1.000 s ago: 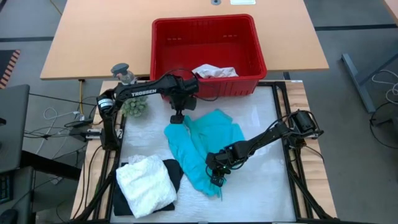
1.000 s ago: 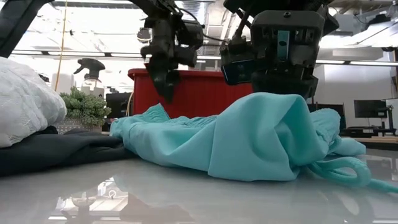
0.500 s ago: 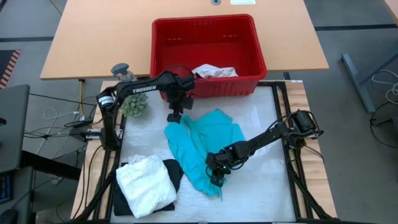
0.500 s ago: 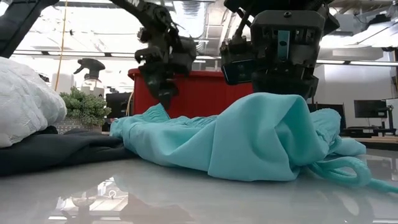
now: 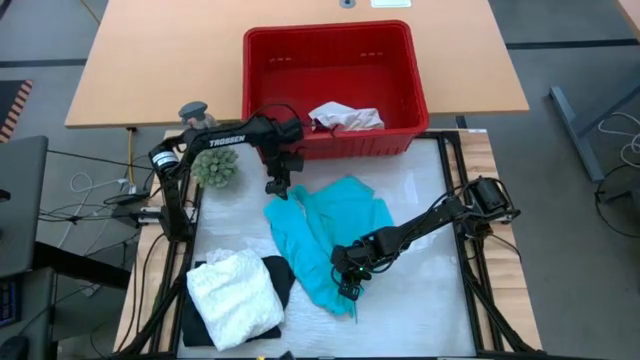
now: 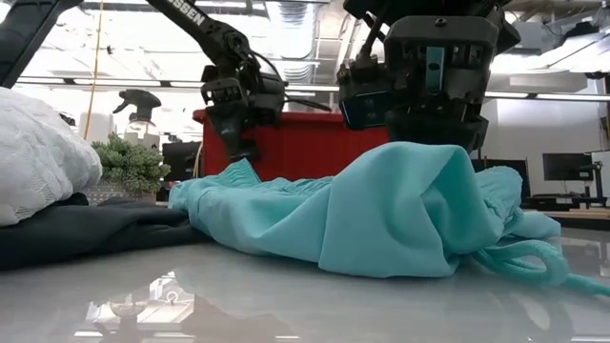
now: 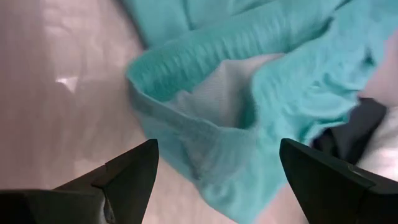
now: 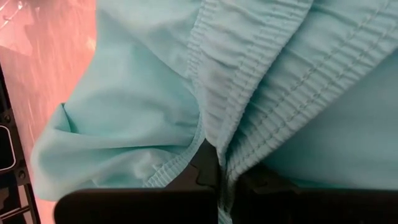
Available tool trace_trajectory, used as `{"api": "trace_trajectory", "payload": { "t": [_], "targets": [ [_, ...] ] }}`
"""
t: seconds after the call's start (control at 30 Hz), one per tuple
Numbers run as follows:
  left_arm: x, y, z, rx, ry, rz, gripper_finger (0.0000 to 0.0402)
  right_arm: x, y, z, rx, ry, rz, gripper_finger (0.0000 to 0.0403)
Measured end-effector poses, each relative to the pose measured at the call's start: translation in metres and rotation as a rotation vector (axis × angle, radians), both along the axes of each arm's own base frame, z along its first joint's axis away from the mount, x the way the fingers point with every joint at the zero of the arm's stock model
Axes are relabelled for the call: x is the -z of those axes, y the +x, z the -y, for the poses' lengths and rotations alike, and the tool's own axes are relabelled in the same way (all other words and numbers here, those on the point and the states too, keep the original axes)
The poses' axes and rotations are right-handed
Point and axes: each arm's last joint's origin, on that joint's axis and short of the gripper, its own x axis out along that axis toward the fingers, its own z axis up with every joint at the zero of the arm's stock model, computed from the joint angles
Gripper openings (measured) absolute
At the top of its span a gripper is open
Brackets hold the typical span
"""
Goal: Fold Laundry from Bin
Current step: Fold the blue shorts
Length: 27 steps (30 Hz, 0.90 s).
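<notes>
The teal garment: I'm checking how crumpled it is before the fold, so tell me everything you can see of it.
The teal garment is thin, soft cloth with a gathered elastic band and a cord trailing at one end. It lies rumpled in loose folds on the white table, mid-table, in front of the red bin. Its left edge touches the black garment. The right tool is shut on its hem, lifting a peak. The left tool hovers open above its far corner.

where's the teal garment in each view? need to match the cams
High view: teal garment lies mid-table, in front of the red bin.
Low view: it fills the centre and right foreground, with the bin behind it.
Left wrist view: its open end lies between the open fingers.
Right wrist view: it fills the frame, with gathered elastic pinched at the gripper.
Shared landmark of the low and right wrist views: the elastic waistband.
</notes>
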Motion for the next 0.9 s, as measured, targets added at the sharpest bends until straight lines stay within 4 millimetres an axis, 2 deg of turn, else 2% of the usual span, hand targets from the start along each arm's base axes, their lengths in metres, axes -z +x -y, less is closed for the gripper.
{"api": "trace_trajectory", "payload": {
  "t": [0.37, 0.5, 0.6, 0.7, 0.9],
  "targets": [
    [0.003, 0.012, 0.005, 0.03, 0.1, 0.025, 0.0322, 0.0, 0.0, 0.001, 0.005, 0.002, -0.008, 0.0033],
    [0.002, 0.014, 0.003, 0.026, 0.125, 0.039, 0.0302, 0.001, -0.001, 0.002, 0.016, 0.006, -0.018, 0.0033],
    [0.003, 0.015, 0.003, 0.015, 0.15, 0.034, 0.0262, 0.001, -0.001, 0.002, 0.017, 0.006, -0.019, 0.0033],
    [0.003, 0.017, 0.003, 0.008, 0.156, 0.04, 0.0204, 0.001, -0.001, 0.002, 0.017, 0.006, -0.02, 0.0033],
    [0.004, 0.021, 0.009, 0.06, 0.241, 0.017, 0.0045, 0.001, -0.001, 0.002, 0.017, 0.005, -0.021, 0.0033]
  ]
}}
